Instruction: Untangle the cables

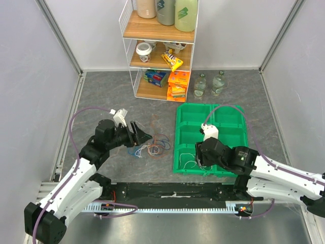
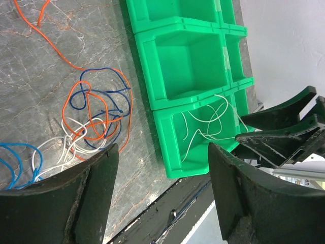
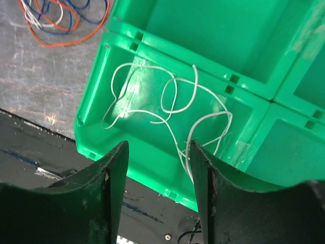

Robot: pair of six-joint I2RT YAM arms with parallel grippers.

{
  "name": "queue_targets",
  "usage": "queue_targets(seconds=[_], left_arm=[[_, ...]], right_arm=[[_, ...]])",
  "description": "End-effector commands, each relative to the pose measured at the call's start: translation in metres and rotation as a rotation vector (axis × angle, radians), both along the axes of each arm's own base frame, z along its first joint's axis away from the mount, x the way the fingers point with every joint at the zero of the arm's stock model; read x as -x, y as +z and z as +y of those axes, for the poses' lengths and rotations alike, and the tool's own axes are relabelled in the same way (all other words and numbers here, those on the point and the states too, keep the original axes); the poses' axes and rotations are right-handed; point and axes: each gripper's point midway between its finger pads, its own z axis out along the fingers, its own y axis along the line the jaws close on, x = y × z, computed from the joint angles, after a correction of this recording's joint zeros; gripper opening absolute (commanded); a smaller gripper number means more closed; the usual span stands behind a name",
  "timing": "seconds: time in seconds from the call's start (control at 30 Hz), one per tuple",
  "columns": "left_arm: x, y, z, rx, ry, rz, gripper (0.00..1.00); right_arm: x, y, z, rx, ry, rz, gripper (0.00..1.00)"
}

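Though tangled, cables [image 1: 154,148] beside bin [image 1: 177,138] edge.

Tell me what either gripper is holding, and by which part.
Nothing. The left gripper is open and empty near the tangled cables; the right gripper is open above the white cable lying in the green bin.

the left arm [image 1: 81,175] and right arm [image 1: 284,175] share one build: smooth white plastic shells over the long links, and chunky matt black housings at the joints and bases. a thin purple hose [image 1: 81,114] runs in a loose loop along the left arm, and a second purple hose [image 1: 228,107] arcs over the right one. a small white boxy camera block [image 1: 120,117] caps the left wrist, and a matching white block [image 1: 209,131] caps the right. the left hand [image 1: 143,135] and right hand [image 1: 199,158] are black, each with two broad, curved fingers [image 2: 96,193] whose inner edges show pale grey scuffs and a rough, worn surface.
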Motion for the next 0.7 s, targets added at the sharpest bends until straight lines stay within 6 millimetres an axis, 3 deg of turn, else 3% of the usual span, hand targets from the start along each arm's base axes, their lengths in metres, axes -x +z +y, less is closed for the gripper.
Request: queue_targets(seconds=[0.0,0.13,0.27,0.37,0.43,0.67], left_arm=[[-0.006,0.012,-0.006,0.032,-0.024,-0.058,0.76],[-0.004,0.014,-0.010,0.054,-0.044,-0.048,0.75],[-0.002,0.016,-0.009,0.064,-0.041,-0.051,0.74],[0.000,0.021,-0.008,0.069,-0.038,-0.062,0.74],[0.001,0.022,-0.006,0.069,-0.030,-0.071,0.74],[-0.002,-0.001,0.002,0.010,0.014,-0.033,0.73]], right_arm=[[-0.024,0.025,-0.008,0.031,-0.079,-0.115,0.58],[-0.041,0.012,-0.005,0.123,-0.107,-0.149,0.55],[-0.047,-0.008,-0.002,0.224,-0.095,-0.133,0.45],[-0.040,-0.024,-0.005,0.266,-0.074,-0.087,0.14],[-0.029,-0.033,-0.001,0.228,-0.040,-0.048,0.02],[-0.014,-0.051,0.011,0.090,0.009,-0.012,0.00]])
